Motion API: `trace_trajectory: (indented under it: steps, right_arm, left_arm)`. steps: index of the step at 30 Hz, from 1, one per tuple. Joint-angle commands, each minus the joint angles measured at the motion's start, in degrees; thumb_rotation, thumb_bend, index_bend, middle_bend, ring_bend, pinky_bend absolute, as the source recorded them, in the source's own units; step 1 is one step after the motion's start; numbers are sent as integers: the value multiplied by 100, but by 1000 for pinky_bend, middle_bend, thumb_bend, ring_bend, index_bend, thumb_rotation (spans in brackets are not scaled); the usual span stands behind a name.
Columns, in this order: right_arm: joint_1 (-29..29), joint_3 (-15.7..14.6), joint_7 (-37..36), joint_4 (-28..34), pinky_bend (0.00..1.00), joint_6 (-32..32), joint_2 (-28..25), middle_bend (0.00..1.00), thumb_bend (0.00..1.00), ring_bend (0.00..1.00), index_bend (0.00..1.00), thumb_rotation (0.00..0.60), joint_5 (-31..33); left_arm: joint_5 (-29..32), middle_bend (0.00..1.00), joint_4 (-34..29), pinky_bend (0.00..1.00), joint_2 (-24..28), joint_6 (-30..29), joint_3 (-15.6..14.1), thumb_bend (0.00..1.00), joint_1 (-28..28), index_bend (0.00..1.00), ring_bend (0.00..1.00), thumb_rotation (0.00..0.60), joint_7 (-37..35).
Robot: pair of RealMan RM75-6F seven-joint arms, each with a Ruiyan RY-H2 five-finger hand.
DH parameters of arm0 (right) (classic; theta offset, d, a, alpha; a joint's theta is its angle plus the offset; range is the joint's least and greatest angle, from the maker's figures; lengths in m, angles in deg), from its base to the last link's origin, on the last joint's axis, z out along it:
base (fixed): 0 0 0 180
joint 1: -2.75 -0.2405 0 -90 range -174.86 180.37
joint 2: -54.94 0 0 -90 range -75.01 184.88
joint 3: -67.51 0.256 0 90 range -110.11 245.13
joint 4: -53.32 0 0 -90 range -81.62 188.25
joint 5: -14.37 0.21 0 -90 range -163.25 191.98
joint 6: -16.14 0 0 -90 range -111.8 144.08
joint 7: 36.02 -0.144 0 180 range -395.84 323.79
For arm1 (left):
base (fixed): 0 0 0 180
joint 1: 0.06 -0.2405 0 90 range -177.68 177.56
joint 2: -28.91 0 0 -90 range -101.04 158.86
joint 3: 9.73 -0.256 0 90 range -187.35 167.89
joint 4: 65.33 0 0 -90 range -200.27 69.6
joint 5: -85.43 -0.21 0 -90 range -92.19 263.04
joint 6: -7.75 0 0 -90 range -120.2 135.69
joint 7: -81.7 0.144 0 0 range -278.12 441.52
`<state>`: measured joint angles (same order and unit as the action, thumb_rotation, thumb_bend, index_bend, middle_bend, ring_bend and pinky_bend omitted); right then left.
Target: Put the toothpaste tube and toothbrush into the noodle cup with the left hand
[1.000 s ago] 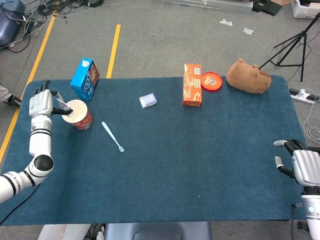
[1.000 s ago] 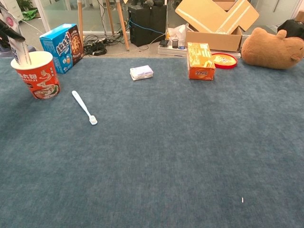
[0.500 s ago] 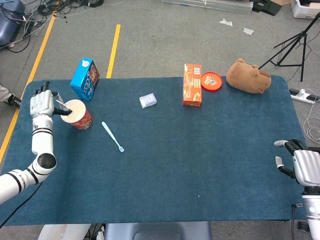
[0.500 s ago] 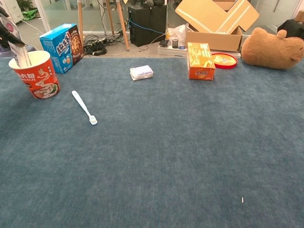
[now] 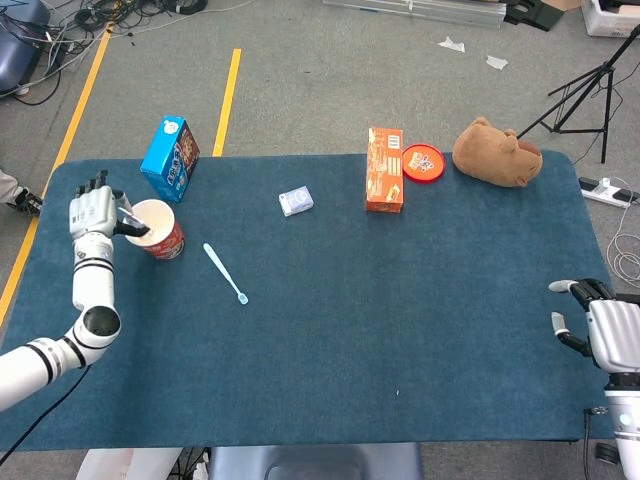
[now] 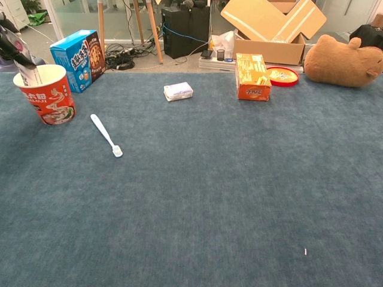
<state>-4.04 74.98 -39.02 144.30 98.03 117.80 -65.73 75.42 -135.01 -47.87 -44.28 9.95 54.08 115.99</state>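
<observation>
Gripping the toothpaste tube (image 6: 27, 74) over the noodle cup (image 5: 160, 232), left robot hand (image 5: 93, 214); right robot hand (image 5: 600, 325) open

The red noodle cup (image 6: 49, 95) near the tabletop's far left corner carries white lettering, too small to make out. Small print on the blue box (image 6: 78, 59) and orange box (image 6: 252, 76) is likewise unreadable.

left hand (image 6: 8, 40): mostly cut off by the chest view's left edge
toothpaste tube (image 6: 27, 73): lower part hidden inside noodle cup (image 6: 46, 97)
right hand (image 5: 598, 325): fingers' grip unclear
</observation>
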Motion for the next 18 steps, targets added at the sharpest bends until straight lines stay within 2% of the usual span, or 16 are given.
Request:
trace_trajectory:
  steps: [1, 18]
  right_arm:
    - [6, -2, -10, 5, 560, 12, -7, 420, 351, 290, 389, 600, -10]
    - [33, -8, -70, 18, 560, 71, -35, 420, 351, 290, 389, 600, -61]
  left_arm:
    - [-6, 31, 17, 0, -45, 15, -20, 0, 7, 794, 0, 600, 30]
    - [5, 31, 414, 0, -394, 201, -42, 0, 66, 788, 0, 600, 104]
